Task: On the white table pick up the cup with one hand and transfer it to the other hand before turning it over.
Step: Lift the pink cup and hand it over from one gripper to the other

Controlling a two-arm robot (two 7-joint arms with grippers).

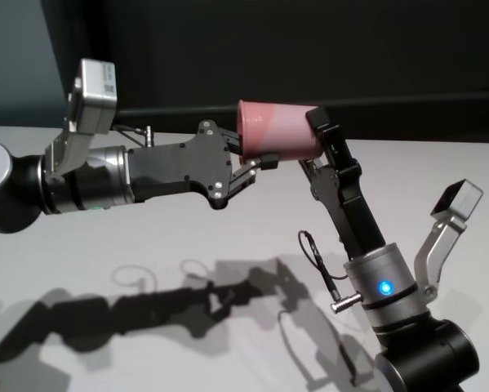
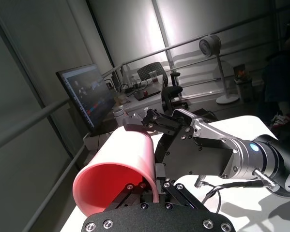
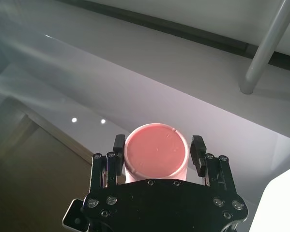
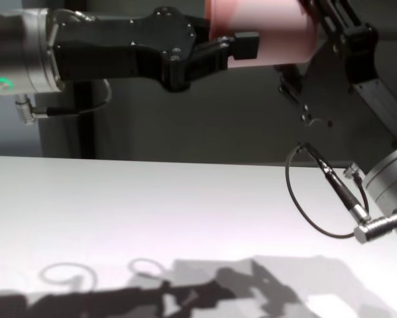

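Observation:
The pink cup (image 1: 277, 131) hangs on its side high above the white table (image 1: 146, 245), held by my left gripper alone. My right gripper (image 1: 319, 131) reaches up from the right and is closing on the cup's base end. The right wrist view shows the flat base (image 3: 154, 150) between its two fingers (image 3: 118, 145). My left gripper (image 1: 260, 160) comes in from the left and pinches the lower wall at the rim. The left wrist view shows the open mouth (image 2: 111, 188), with that gripper's fingers (image 2: 159, 170) on either side of the rim wall. The chest view shows the cup (image 4: 264, 26) at the top.
The shadows of both arms fall on the table (image 4: 118, 212) below. A thin black cable (image 1: 317, 261) loops beside the right wrist. A dark wall stands behind the table's far edge. Beyond the table, a monitor (image 2: 84, 96) shows in the left wrist view.

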